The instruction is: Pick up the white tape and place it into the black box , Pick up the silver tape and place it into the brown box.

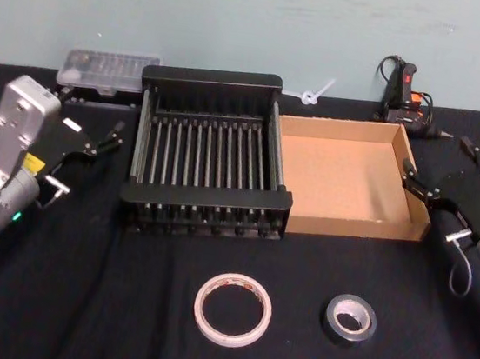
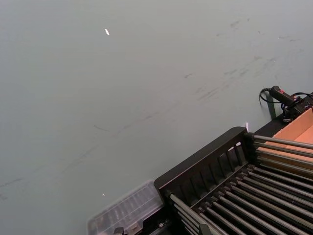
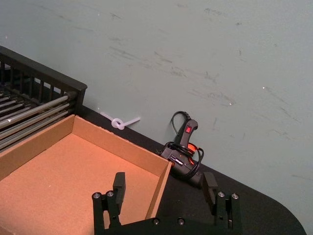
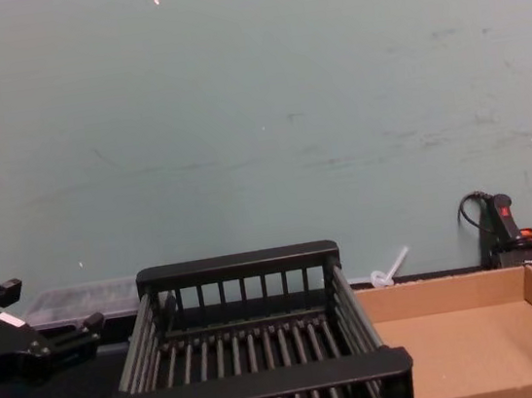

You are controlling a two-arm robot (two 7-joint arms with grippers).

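From my station, the left gripper (image 1: 95, 146) hangs beside the black box's left wall, fingers spread and holding nothing; I judge it parked clear of the work. Behind it a clear plastic case (image 1: 109, 71) lies against the wall. The black box (image 1: 206, 203) is bare inside, its open top unobstructed. Touching its right side is the brown box (image 1: 420, 197), likewise bare. Both tapes lie flat on the black table (image 1: 76, 300) in front of the boxes: the white tape (image 1: 233, 309) ahead of the black box, the silver tape (image 1: 350, 318) to its right, well apart. Neither has been placed. A white zip tie (image 1: 315, 92) and a glue gun (image 1: 402, 93) sit behind the boxes, out of the path. The right gripper (image 1: 433, 196) hovers at the brown box's right wall, fingers spread, carrying nothing.
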